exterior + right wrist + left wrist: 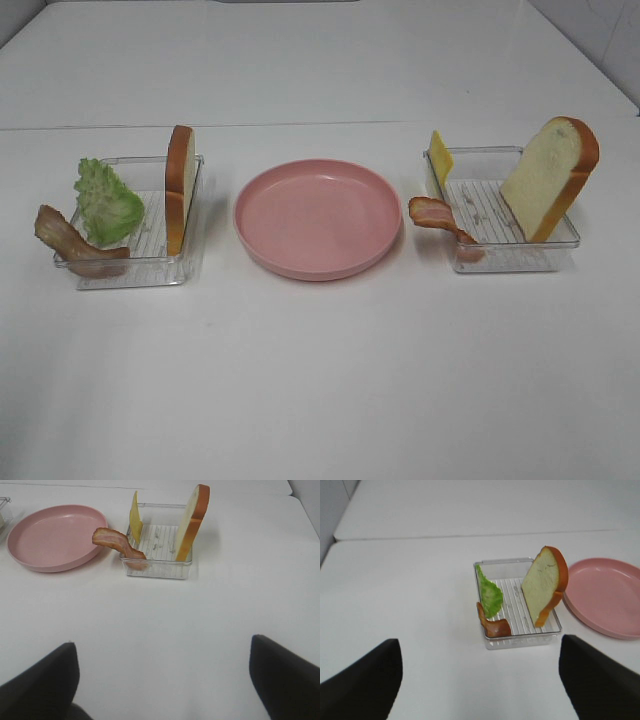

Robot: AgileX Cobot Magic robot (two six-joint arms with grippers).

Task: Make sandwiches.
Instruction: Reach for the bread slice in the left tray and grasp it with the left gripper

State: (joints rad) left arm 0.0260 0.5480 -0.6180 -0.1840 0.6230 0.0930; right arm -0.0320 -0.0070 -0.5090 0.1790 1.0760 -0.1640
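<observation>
left wrist view is showing the left hand (479,647) hovering over the white bench (420,630), its two dark fingers (365,680) spreading wide with nothing between them. ahead of it the left tray (520,641), clear plastic, is sitting on the bench. inside, the lettuce leaf (490,594) is standing against the wall farther from the pink plate (605,600). the left bacon strip (495,626) is curling below the leaf at the corner nearest the hand. the left bread slice (545,585) is standing on edge and leaning along the wall nearer the plate. the plate is lying just beside this tray.

right wrist view is showing the right hand (164,647) hovering over the bench too, with its fingers also spreading wide and pinching nothing, well apart from the right tray (157,570). in that tray the cheese slice (135,517) is standing on edge against the wall nearer the plate. the right bacon strip (117,542) is draping over the corner closest to the plate, its free end reaching toward the plate's rim; whether it is touching the rim i cannot tell. the right bread slice (192,522) is leaning upright along the opposite wall.

exterior high view is showing the two trays flanking the plate in a row across the bench. the sandwiches are not yet being stacked: every part is sitting in its own tray.
</observation>
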